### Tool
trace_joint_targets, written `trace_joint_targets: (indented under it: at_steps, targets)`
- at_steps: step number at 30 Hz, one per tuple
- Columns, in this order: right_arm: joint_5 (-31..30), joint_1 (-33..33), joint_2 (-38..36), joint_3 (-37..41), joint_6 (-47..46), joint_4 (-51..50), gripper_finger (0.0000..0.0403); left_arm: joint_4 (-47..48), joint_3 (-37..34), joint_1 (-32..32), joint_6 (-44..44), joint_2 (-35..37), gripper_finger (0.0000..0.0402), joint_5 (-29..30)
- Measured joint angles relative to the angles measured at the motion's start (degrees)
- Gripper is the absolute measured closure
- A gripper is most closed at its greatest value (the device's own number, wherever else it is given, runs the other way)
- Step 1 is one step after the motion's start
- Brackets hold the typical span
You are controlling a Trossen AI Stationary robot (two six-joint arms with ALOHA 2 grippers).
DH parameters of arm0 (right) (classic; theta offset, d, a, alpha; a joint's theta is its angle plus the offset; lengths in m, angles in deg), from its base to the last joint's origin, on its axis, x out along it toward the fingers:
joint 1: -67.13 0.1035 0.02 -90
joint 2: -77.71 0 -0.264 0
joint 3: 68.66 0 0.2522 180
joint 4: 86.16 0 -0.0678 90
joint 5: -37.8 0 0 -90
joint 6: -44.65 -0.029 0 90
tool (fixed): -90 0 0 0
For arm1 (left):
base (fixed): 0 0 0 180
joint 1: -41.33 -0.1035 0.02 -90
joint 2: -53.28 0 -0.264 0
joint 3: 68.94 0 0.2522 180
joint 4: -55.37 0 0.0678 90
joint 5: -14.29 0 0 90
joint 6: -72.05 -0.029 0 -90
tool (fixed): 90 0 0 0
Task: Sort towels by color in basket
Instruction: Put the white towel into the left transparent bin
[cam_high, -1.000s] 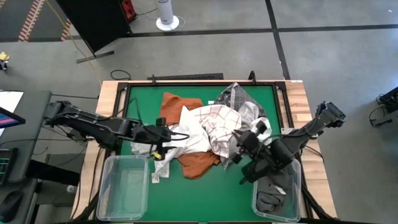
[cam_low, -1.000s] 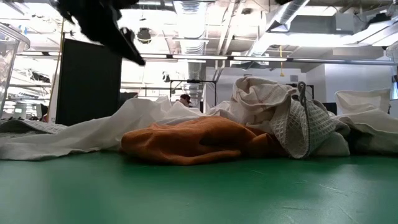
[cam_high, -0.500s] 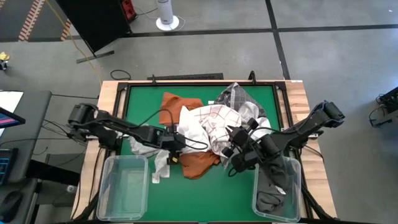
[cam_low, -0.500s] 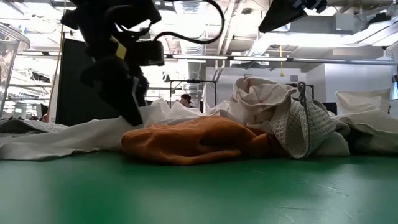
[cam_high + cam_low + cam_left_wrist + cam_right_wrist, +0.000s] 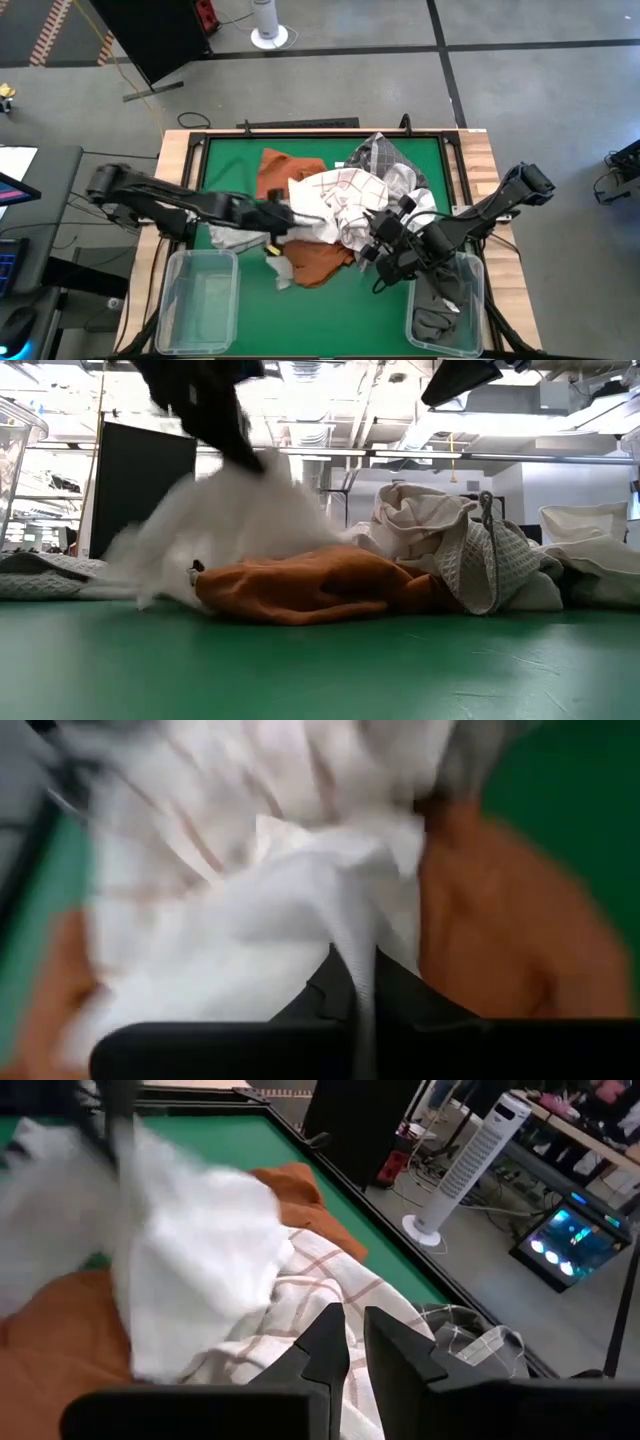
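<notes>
White cloth is what my left gripper has just clamped: half a second ago its fingers stood spread over the pile's left edge, now they pinch the white towel, which rises in a peak above the orange towel. That frees one colour for the left basket, I judge. My right gripper hangs near the checked towel, fingers nearly together, holding nothing.
</notes>
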Motion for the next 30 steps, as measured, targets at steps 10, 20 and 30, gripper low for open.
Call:
trace_joint_targets:
  at_steps: [10,20,30]
  targets:
    - [-3.1,-2.7,-0.1,0.0,6.7,0.0,0.0330,1.7,5.9,0.0,-3.6,34.5,0.0400,-9.5]
    - [-3.2,-10.5,-0.1,0.0,8.2,0.2,0.0330,-0.2,7.7,0.0,8.8,47.4,0.0401,-32.4]
    - [-2.9,-11.1,-0.1,0.0,8.9,0.3,0.0330,15.5,9.8,0.5,14.4,39.9,0.0401,-46.7]
